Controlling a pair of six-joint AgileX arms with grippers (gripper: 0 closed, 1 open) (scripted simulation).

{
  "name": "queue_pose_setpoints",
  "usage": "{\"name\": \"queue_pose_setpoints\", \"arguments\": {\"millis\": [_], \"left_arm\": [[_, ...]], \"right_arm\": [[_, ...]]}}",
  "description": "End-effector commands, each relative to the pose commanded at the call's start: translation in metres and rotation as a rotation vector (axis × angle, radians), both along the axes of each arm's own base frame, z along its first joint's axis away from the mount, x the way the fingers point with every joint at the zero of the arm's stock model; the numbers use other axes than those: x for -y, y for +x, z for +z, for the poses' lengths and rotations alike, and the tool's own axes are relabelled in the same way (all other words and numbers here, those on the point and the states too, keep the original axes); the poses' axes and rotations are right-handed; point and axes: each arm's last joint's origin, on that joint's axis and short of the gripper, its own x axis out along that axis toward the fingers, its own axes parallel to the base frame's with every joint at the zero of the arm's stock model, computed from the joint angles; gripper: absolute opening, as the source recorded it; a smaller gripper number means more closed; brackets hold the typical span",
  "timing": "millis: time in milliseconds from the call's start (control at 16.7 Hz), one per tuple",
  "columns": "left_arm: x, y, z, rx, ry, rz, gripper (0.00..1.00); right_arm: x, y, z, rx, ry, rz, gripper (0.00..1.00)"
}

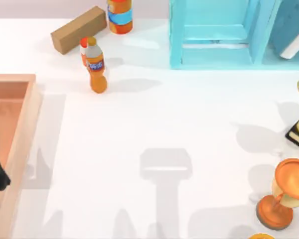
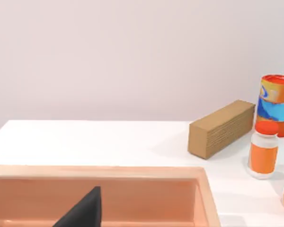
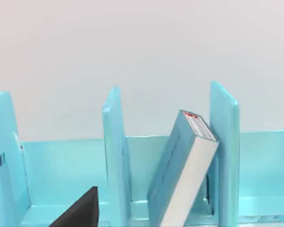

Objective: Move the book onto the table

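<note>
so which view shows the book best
The right wrist view: the book stands tilted in the light blue shelf unit, leaning on a divider, teal cover and white page edges plain. The top view catches just its corner at the right edge.

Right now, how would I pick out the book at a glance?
Find the light blue shelf unit at the table's far edge, right of centre. In its right compartment the teal-blue book leans tilted against a divider. White page edges set it apart from the shelf's plain blue panels.

Smooth matt white counter [image 1: 164, 124]; matt teal hardcover book [image 3: 173, 175] with white paper page edges. Ribbed brown cardboard box [image 2: 222, 127]; pale wooden tray [image 1: 20, 144].
</note>
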Motion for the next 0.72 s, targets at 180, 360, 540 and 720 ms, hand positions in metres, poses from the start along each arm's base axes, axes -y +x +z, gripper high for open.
{"name": "queue_pose_setpoints", "arguments": {"millis": [180,360,540,720], "left_arm": [[0.0,0.0,0.0,0.0,0.0,0.0,1.0],[0.0,0.0,0.0,0.0,0.0,0.0,1.0],[0.0,0.0,0.0,0.0,0.0,0.0,1.0],[0.0,0.0,0.0,0.0,0.0,0.0,1.0]], "right_arm": [[0.0,0.02,0.054,0.04,0.048,0.034,1.0],[0.002,0.072,0.093,0.01,0.1,0.077,1.0],[0.01,0.154,0.09,-0.108,0.161,0.112,1.0],[0.024,0.227,0.046,-0.25,0.224,0.129,1.0]]}}
